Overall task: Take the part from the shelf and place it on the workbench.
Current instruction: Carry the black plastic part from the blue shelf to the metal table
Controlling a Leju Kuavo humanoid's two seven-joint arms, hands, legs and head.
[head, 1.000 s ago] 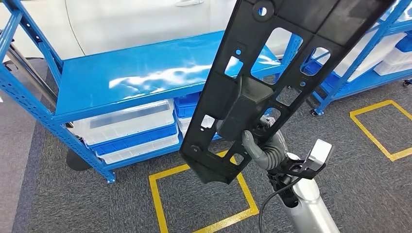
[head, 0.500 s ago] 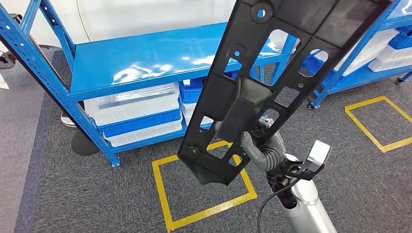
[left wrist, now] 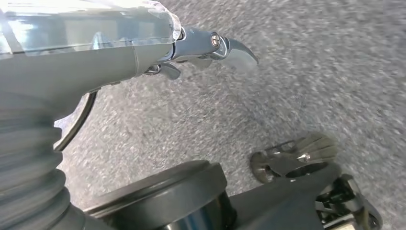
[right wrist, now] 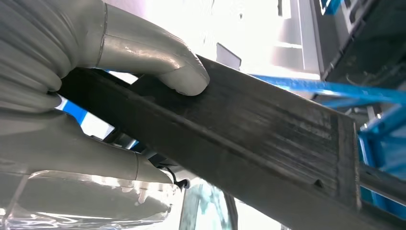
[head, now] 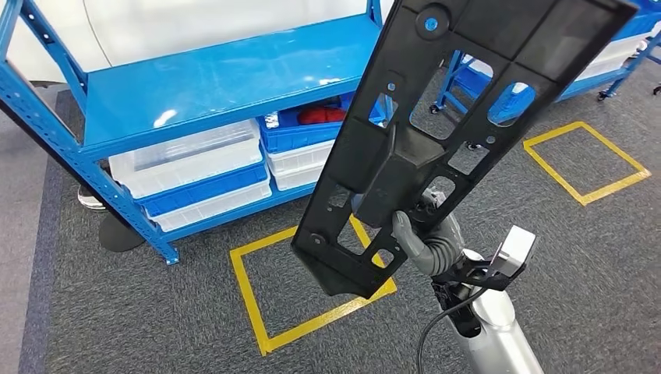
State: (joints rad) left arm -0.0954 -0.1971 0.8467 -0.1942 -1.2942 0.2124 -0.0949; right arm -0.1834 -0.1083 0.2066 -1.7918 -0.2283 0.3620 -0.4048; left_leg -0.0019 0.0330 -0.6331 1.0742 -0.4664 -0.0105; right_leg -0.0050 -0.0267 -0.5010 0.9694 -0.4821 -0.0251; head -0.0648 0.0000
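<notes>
The right hand (head: 427, 238) grips a long black plastic part (head: 436, 132), holding it up in the air near its lower end; in the head view the part runs from lower left to upper right, tilted, and its upper end passes out of the top of the picture. The part is a flat panel with several cut-out openings, round holes and a raised block at its middle. In the right wrist view the grey thumb (right wrist: 158, 60) presses on one face of the part (right wrist: 249, 139), and the other fingers lie on the far side (mostly hidden by the part). The silver right arm (head: 499, 335) rises from the lower edge of the head view, with a small camera block at the wrist. The left hand (left wrist: 119, 52) hangs above grey carpet (left wrist: 311, 72) in the left wrist view; nothing lies in it, and its fingers (left wrist: 225, 48) show extended, though how far they spread cannot be told. Behind the part stands a blue shelf unit (head: 218, 78) with a bare blue top surface. On its lower level sit clear bins (head: 187, 160) and blue bins (head: 300, 132), one blue bin holding something red (head: 321, 115). A second blue rack (head: 616, 54) stands at the upper right. On the carpet lie two yellow tape squares, one (head: 257, 312) below the part and one (head: 585, 160) to the right.
</notes>
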